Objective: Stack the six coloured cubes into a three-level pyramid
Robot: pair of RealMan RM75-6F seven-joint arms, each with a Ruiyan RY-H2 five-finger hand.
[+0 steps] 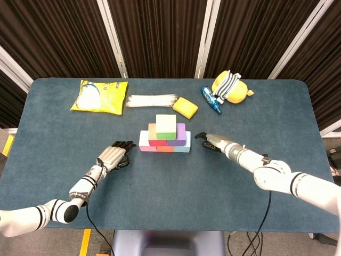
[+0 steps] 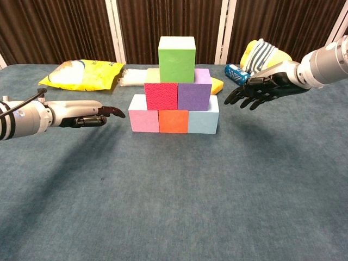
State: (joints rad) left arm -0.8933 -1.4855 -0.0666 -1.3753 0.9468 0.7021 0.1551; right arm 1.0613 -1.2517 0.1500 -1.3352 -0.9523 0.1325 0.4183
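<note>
The cubes stand as a three-level pyramid in the table's middle. The bottom row is a pink cube (image 2: 143, 119), an orange cube (image 2: 173, 121) and a light blue cube (image 2: 203, 120). Above them sit a red cube (image 2: 161, 96) and a purple cube (image 2: 194, 95). A green cube (image 2: 176, 58) (image 1: 165, 125) crowns the stack. My left hand (image 2: 87, 112) (image 1: 114, 155) hovers flat just left of the pink cube, fingers extended, holding nothing. My right hand (image 2: 258, 90) (image 1: 211, 141) hangs to the right of the light blue cube with fingers spread, empty.
Along the far side lie a yellow bag (image 1: 100, 96), a white cable bundle (image 1: 152, 100), a yellow sponge (image 1: 185, 107), a blue bottle (image 1: 209, 97) and a yellow striped plush toy (image 1: 230, 87). The blue table (image 1: 176, 186) has open cloth in front of the stack.
</note>
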